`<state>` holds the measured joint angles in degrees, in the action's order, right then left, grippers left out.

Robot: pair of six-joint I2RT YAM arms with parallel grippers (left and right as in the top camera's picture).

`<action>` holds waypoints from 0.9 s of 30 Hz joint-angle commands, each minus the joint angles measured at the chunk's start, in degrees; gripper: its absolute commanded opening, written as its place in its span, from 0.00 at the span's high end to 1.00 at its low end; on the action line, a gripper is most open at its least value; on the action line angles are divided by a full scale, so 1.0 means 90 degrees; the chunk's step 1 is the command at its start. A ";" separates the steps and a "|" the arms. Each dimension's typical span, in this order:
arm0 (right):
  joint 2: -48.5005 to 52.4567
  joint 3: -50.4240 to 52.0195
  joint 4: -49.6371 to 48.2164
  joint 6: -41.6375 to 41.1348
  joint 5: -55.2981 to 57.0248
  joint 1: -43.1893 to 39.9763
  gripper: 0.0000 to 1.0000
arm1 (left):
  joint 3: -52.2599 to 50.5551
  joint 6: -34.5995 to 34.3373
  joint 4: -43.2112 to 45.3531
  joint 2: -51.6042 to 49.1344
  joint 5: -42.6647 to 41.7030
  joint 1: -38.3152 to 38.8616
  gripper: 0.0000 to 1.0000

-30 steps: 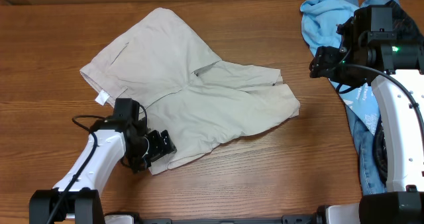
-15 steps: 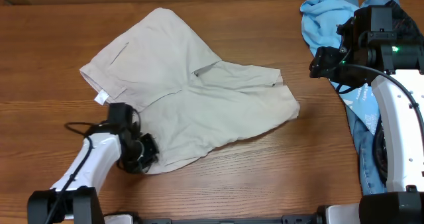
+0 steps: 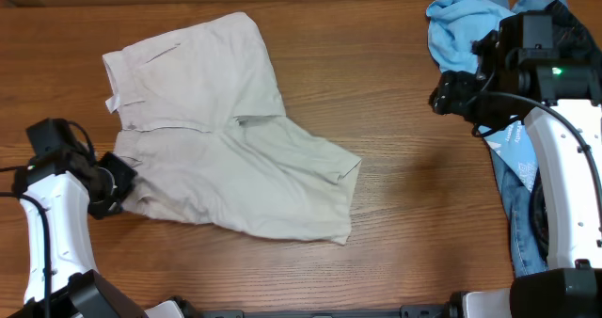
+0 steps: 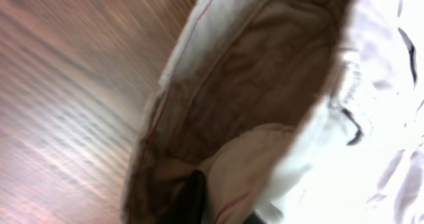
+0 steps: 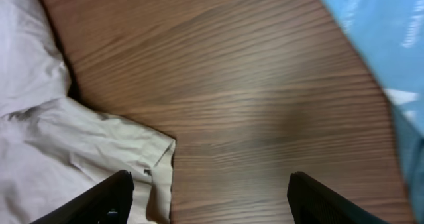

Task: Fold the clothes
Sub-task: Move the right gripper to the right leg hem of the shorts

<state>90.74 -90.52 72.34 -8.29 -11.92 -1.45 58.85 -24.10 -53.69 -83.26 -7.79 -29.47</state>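
Wooden table (image 3: 404,233), seen from overhead, with two white arms mounted at its near edge. The beige shorts (image 3: 216,158) lie mostly on the left half of the table, spread out but creased. One broad panel reaches toward the far edge, and one leg runs right and near, ending in a hem just right of the table's centre. A light blue shirt (image 3: 461,26) is heaped in the far right corner, and more blue cloth trails along the right edge beside the right arm (image 3: 555,186). The shirt and the shorts are well apart, with bare wood between them. The left arm (image 3: 52,214) reaches in from the near left.

The left gripper (image 3: 120,179) sits at the shorts' left near edge. In the left wrist view the cloth fills the right part of the frame, its inner seam curves overhead, and fabric is bunched against a dark finger (image 4: 193,196), so the jaws are closed on the shorts.

The right gripper (image 3: 444,97) hangs above bare wood at the far right. Its fingers (image 5: 99,201) are spread wide and hold nothing, with the leg hem visible below them.

A small white tag (image 3: 111,103) shows at the shorts' left edge.
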 commanded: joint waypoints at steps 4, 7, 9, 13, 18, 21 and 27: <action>0.0257 0.0814 -0.0253 0.0170 -0.0862 0.0221 0.21 | 0.0141 0.0107 -0.0420 0.0012 0.0393 -0.0061 0.51; 0.0362 0.1219 -0.0556 0.0170 -0.1049 0.0420 0.20 | 0.0141 0.0102 -0.0520 0.0012 0.0459 -0.0061 0.48; 0.0398 0.1418 -0.0809 0.0199 -0.1234 0.0568 0.19 | 0.0141 0.0109 -0.0549 0.0012 0.0282 -0.0049 0.48; 0.0406 0.1600 -0.1535 0.0262 -0.1547 0.0996 0.18 | 0.0141 0.0112 -0.0605 0.0012 -0.0151 -0.0027 0.54; 0.0454 0.1600 -0.2548 0.0279 -0.0797 0.1702 0.18 | 0.0141 0.0284 -0.0602 0.0012 -0.0306 0.0248 0.60; 0.0614 0.1600 -0.2463 -0.0359 0.0005 0.1928 0.18 | 0.0138 0.0476 -0.0602 0.0012 -0.0304 0.0517 0.61; 0.1372 0.1600 -0.2161 0.0134 -0.1464 0.1967 0.15 | 0.0131 0.0537 -0.0437 0.0012 -0.0029 0.1071 0.59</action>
<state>99.92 -75.96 52.34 -9.98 -19.11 16.32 59.24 -20.80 -58.02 -83.26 -9.15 -21.39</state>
